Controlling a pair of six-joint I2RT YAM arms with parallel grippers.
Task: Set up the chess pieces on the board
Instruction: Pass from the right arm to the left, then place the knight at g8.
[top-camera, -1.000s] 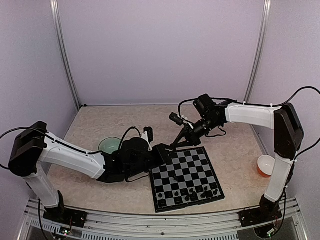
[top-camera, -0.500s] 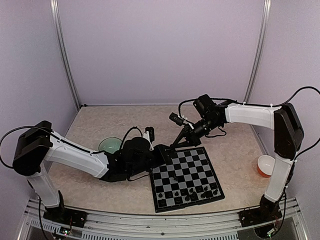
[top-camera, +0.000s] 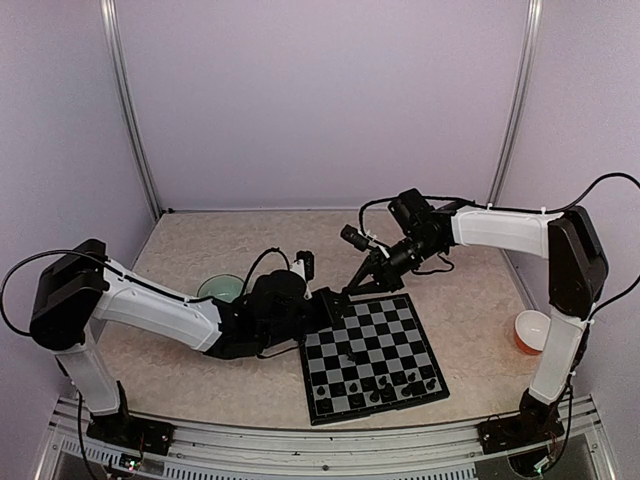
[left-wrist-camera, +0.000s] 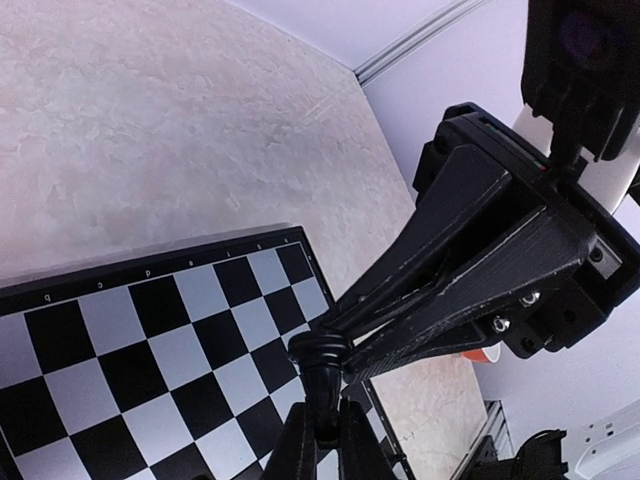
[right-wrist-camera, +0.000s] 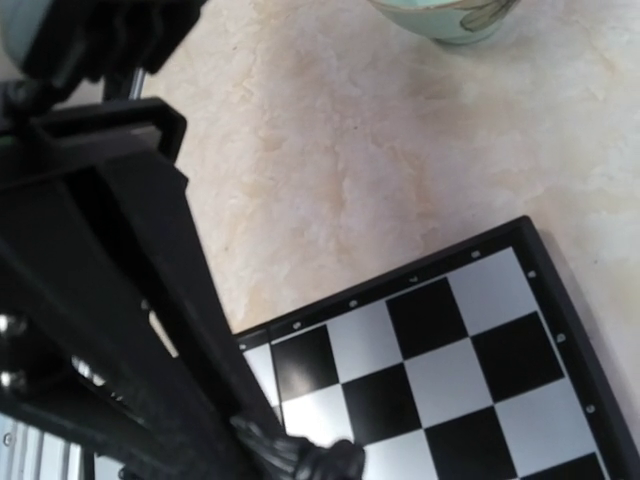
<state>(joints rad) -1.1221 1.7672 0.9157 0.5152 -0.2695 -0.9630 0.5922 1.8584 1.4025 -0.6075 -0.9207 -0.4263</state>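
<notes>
Note that both arms meet over the far left corner of the board (top-camera: 402, 318), and one held piece (left-wrist-camera: 320, 362) is suspended between them, clear of the squares. The left end effector (left-wrist-camera: 322, 445) comes up from below and pinches the lower stem of the held piece between its two fingers. The right end effector (top-camera: 353, 289) reaches in from the far side with its fingers drawn together onto the head. Read this posture as a transfer from one arm to the other: each grips a different end so that neither blocks the other's fingers. The right wrist view cuts the contact off at its bottom edge, so treat the right grip as probable, not confirmed; you cannot tell which arm bears the load. The other chess pieces (top-camera: 385, 385) stand mostly in the two rows of the board nearest the arm bases, with one alone nearer the middle, so the task is judged partly complete. The pale green bowl (top-camera: 218, 289) sits on the worktop (top-camera: 200, 245) behind the left arm, and an orange cup (top-camera: 531, 331) sits well apart on the right. Do not release either grip until the other is secure, or the held piece can drop onto the board.
</notes>
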